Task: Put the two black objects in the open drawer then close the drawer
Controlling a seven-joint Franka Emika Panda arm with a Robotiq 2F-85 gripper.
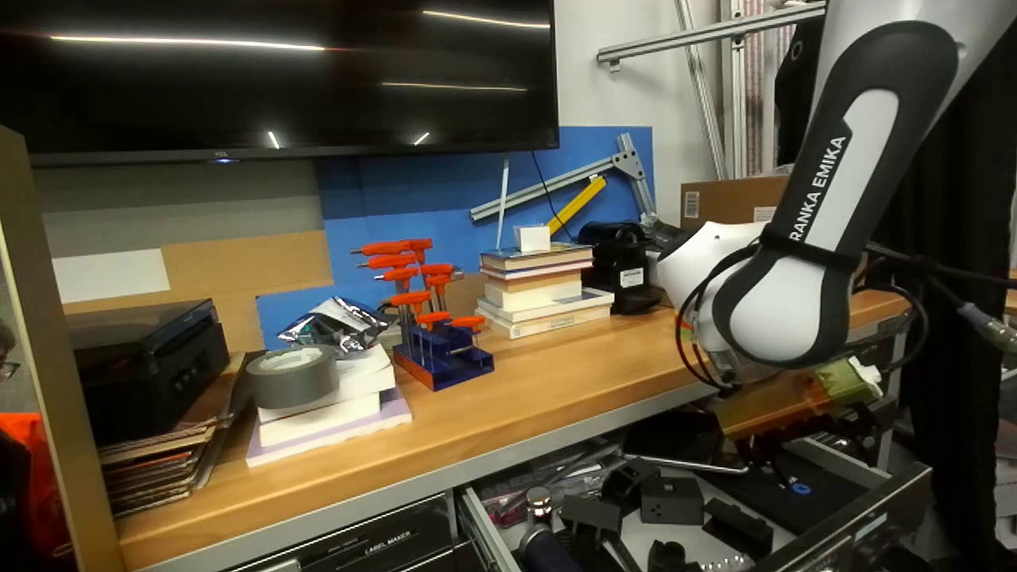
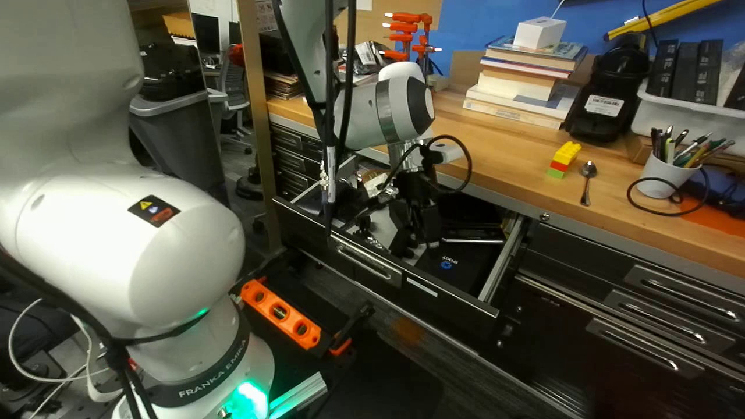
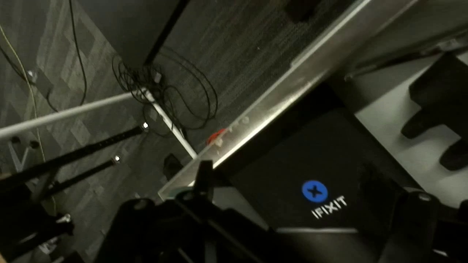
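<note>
The wide dark grey drawer point(image 1: 854, 520) is open under the wooden bench; its silvery rim crosses the wrist view point(image 3: 270, 113). It holds several black things: a flat black IFIXIT case point(image 3: 292, 153), a black block point(image 1: 671, 500) and another black piece point(image 1: 739, 526). Which two black objects the task means cannot be told. My gripper point(image 2: 417, 241) points down over the drawer, above the IFIXIT case's side. In the wrist view its dark fingers stand wide apart with nothing between them, the case lying below. The right finger blends into the dark.
The wooden bench point(image 2: 495, 157) edge runs behind the drawer. On it are a toy brick stack point(image 2: 563, 160), a spoon point(image 2: 586, 180), a pen cup point(image 2: 666, 177), stacked books point(image 1: 540, 294) and a hex-key stand point(image 1: 445, 361). An orange level point(image 2: 279, 314) lies before the drawer.
</note>
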